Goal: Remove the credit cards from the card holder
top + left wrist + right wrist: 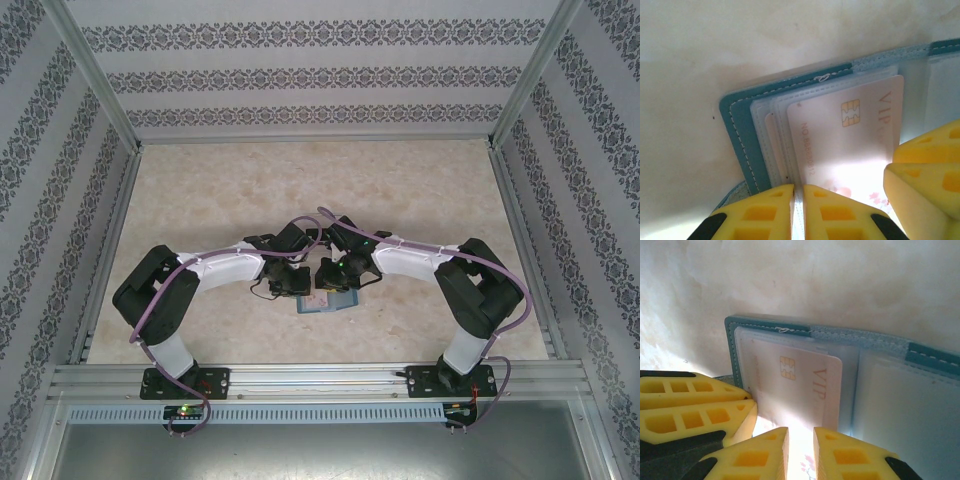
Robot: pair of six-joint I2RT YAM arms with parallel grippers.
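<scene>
The table point(220, 200) carries the open card holder point(340, 305) in its near central area, midway between the two arm bases; both wrists converge directly above it.

The left wrist view shows the teal stitched cover of the card holder point(740, 130) lying flat, with layered clear pockets on one inner panel; a pale credit card point(850, 140) with a gold chip and the lettering "VIP" lies at those pockets, its face up.

The left gripper point(798, 212) is clenched; its yellow fingers point(755, 212) press together on a thin pale edge in the left part of the card holder.

The right gripper point(800, 452) sits over the middle of the credit card point(800, 385); its yellow fingers point(855, 455) stand nearly together with a narrow gap, and the bright middle of the card shows in that gap; whether the fingers actually grip the card cannot be determined.

The two grippers sit just beside each other; the second inner panel lies flat on the far side of the right gripper from the left one.
</scene>
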